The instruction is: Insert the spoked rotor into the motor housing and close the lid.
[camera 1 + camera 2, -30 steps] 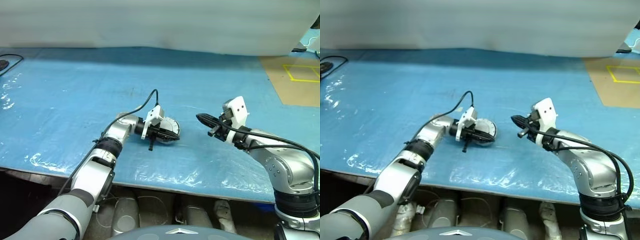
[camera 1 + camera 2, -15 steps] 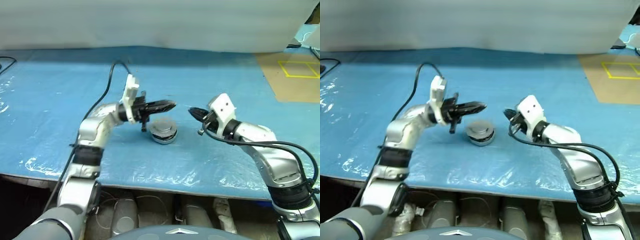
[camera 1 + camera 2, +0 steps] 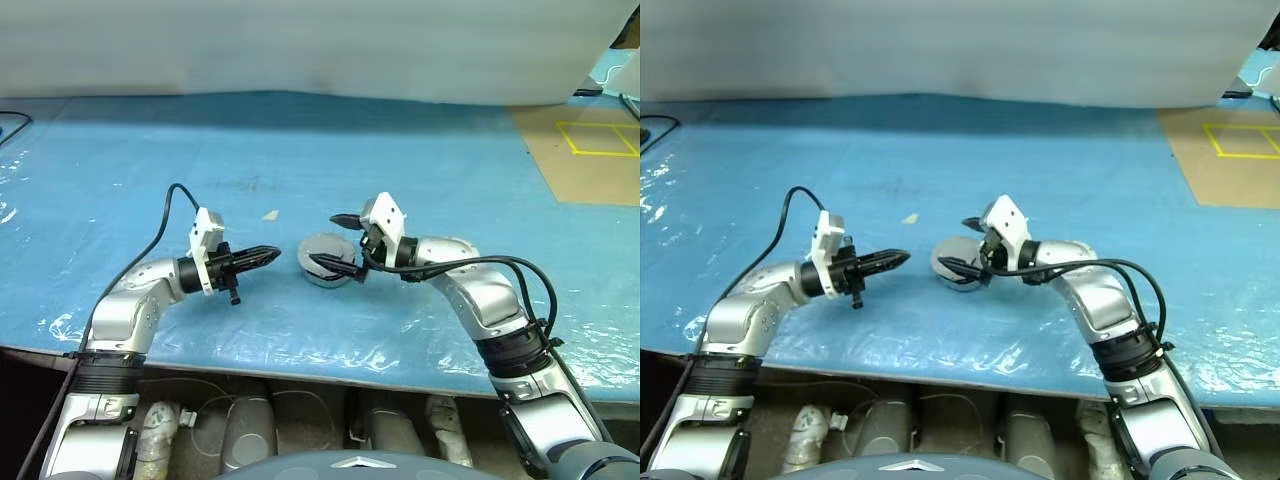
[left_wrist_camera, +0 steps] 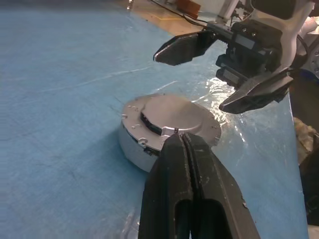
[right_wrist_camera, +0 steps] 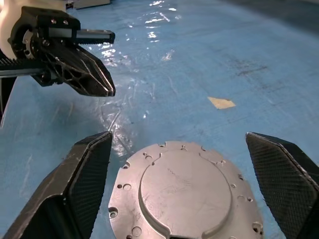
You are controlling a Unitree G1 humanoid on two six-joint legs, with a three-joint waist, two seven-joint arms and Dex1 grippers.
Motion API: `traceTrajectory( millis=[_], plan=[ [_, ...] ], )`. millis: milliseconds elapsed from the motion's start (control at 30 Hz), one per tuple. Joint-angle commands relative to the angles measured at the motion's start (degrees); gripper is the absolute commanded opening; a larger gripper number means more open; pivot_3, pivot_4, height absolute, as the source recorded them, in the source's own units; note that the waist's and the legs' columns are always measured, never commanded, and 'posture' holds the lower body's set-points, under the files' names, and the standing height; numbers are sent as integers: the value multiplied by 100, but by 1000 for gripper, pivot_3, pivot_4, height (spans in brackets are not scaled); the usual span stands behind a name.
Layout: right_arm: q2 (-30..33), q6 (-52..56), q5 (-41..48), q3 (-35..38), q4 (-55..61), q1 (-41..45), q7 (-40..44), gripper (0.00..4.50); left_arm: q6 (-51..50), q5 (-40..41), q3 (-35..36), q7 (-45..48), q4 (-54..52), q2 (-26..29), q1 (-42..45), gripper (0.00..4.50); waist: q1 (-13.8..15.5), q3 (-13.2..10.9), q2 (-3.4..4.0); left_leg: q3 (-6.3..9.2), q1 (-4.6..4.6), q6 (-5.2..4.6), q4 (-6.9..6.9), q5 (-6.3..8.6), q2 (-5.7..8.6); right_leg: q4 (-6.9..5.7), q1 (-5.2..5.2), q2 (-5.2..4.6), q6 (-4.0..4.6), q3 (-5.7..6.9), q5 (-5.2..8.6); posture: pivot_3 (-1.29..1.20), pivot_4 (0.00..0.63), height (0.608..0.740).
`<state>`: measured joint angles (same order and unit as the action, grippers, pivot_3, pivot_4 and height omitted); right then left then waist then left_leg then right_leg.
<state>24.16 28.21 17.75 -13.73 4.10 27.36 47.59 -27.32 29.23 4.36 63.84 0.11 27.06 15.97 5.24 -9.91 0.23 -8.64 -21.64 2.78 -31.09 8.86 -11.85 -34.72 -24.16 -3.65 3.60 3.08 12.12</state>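
Observation:
The round grey lid [image 3: 325, 256], smooth face up with a raised centre circle, lies flat on the motor housing, whose grey side wall [image 4: 130, 148] shows beneath it. The spoked rotor is hidden. My right gripper [image 3: 323, 239] is open, one finger on each side of the lid [image 5: 185, 194] and not touching it. My left gripper [image 3: 272, 253] is shut on nothing. It hovers just left of the lid and points at it.
A blue plastic sheet [image 3: 150, 160] covers the table, and its front edge [image 3: 300, 362] runs close below both arms. A small tan scrap [image 3: 270, 214] lies behind the lid. A brown board with yellow tape [image 3: 590, 150] is at the far right.
My left gripper lifted off the lid and drew back to the left, still shut. My right gripper moved left up to the lid and opened around it.

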Motion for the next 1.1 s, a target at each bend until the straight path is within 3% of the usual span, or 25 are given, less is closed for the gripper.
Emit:
traceTrajectory(
  millis=[33, 167, 600, 1100],
  plan=[
    [-104, -145, -85, 7, -398, 210, 85, 4480, -18, 193, 107, -157, -380, 26, -129, 0, -3, 0, 0, 0, 0, 0, 0, 0, 0, -1, 0, 0, 0, 0, 0, 0, 150, 740],
    [-158, -601, -501, -151, -909, 256, 79, 4480, 118, 143, 36, -222, -416, 44, -252, 0, -4, 0, 0, 0, 2, 1, -6, 0, -4, -5, 0, 5, 2, 0, -1, 0, 150, 740],
    [-179, -1197, -1095, -446, -1008, 96, 241, 4480, 52, 291, 7, -451, -409, -5, -172, 0, -18, 1, -1, -1, 8, 0, -8, 0, -6, -7, 3, 9, 3, -3, -1, 0, 150, 740],
    [-179, -1511, -1284, -416, -1114, 56, 258, 4480, 58, 273, -128, -441, -303, -38, -32, 0, -109, 1, -2, 0, 10, 0, -13, 0, -5, -11, 8, 9, 5, -4, -3, 0, 150, 740]
  ],
)
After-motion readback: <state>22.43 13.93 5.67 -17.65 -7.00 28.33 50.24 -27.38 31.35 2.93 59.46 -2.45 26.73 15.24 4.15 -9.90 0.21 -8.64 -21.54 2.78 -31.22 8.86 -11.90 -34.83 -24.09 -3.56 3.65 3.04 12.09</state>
